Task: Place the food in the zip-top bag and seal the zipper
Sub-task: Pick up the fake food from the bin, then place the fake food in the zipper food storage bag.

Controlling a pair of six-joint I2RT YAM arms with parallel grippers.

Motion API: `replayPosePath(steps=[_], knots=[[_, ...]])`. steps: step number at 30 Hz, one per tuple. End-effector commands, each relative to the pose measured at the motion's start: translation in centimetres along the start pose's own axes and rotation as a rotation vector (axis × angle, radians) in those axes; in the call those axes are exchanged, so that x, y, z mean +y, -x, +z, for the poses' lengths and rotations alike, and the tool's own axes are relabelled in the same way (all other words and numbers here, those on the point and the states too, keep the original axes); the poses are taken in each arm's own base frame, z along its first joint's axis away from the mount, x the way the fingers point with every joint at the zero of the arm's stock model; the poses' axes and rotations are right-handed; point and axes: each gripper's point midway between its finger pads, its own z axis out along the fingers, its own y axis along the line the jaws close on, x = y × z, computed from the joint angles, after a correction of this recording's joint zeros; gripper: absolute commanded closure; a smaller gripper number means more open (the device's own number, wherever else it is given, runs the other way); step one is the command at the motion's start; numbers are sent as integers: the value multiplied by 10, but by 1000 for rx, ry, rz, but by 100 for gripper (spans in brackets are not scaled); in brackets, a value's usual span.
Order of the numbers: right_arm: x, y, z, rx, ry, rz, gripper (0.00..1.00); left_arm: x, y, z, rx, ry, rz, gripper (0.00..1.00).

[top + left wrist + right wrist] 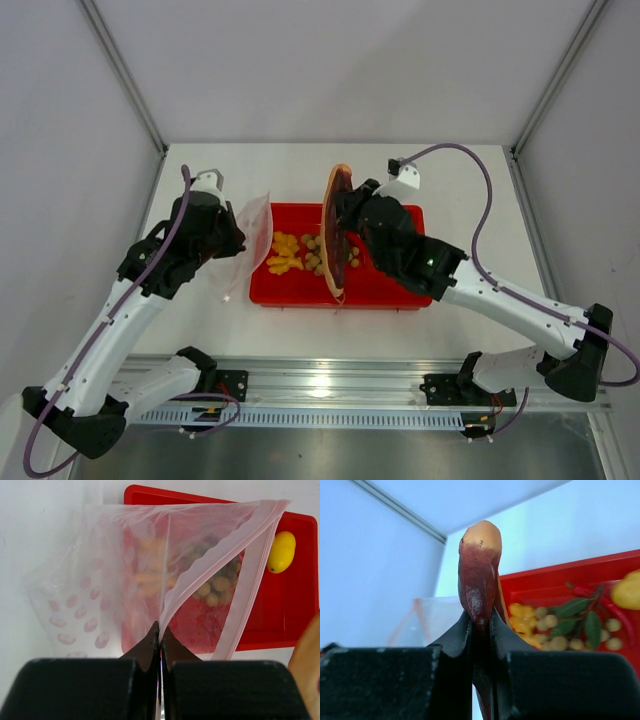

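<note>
My left gripper [238,243] is shut on one lip of the zip-top bag [254,232], a clear pouch with pink dots held up at the tray's left end. In the left wrist view the fingers [150,645] pinch the pinkish zipper strip [210,565], and the bag [95,590] hangs open. My right gripper [347,228] is shut on the flat oval dark red-brown slice with a tan rim, held on end over the tray, also in the right wrist view [477,575]. Orange chunks [283,254], tan round fruits [314,256] with green leaves [570,609] and a yellow fruit [281,552] lie in the tray.
The red rectangular tray [400,288] sits mid-table, its left end under the bag's mouth. White walls and metal frame posts [125,75] enclose the table. A metal rail [320,385] runs along the near edge.
</note>
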Motion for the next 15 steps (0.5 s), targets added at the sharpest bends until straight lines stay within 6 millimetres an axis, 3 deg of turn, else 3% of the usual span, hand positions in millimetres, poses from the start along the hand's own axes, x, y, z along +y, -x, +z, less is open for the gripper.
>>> replayPosePath(steps=[1,5,8,9,15], knots=[[32,43,-22,-197,-20,269,100,-11,9,-3,-10,-39,-68,99],[68,53,-51,-321,39,308,100,-12,3,0,17,-39,-82,99],[83,58,-59,-379,59,360,100,-12,-2,3,37,-31,-93,99],[86,51,-58,-385,45,319,100,-12,-4,3,44,-33,-96,99],[109,63,-58,-448,107,376,100,-21,-6,-1,57,-85,-105,99]])
